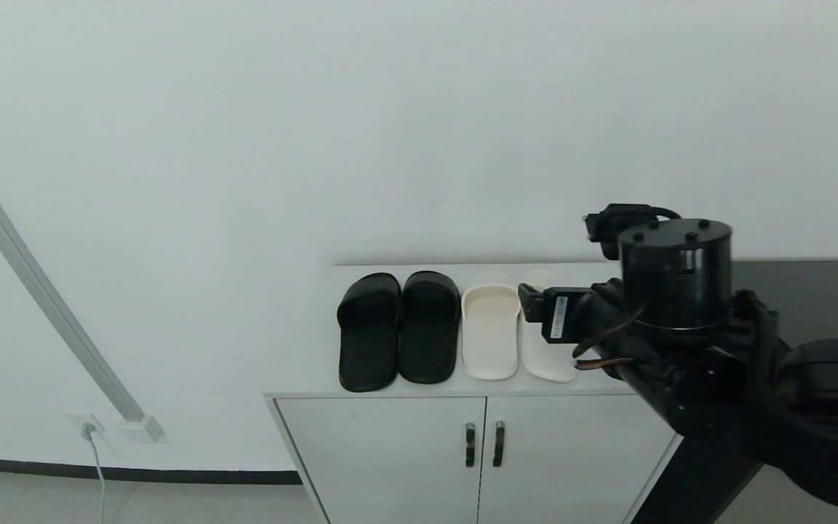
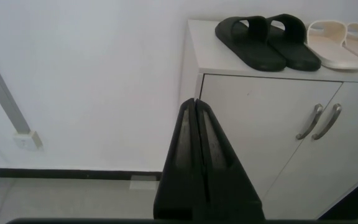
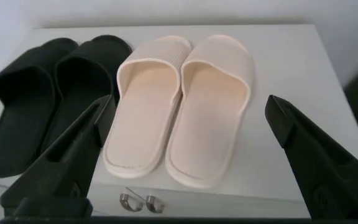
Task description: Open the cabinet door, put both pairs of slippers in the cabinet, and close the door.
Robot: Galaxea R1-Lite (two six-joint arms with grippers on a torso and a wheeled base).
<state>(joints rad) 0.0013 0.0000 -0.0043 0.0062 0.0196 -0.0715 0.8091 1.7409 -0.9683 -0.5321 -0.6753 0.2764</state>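
A pair of black slippers (image 1: 397,331) and a pair of cream slippers (image 1: 510,335) lie side by side on top of the white cabinet (image 1: 390,451). Its two doors are closed, with dark handles (image 1: 484,443) at the middle seam. My right gripper (image 3: 190,102) hovers open above the cream slippers (image 3: 179,106), one finger on either side of the pair, touching nothing. It appears over the right cream slipper as the right gripper (image 1: 532,302). My left gripper (image 2: 195,124) is shut and empty, low in front of the cabinet's left corner (image 2: 194,78).
A wall socket (image 1: 88,428) with a cable sits low on the wall left of the cabinet, under a slanting grey duct (image 1: 26,269). A dark surface (image 1: 812,291) lies to the right of the cabinet top. The wall stands directly behind the slippers.
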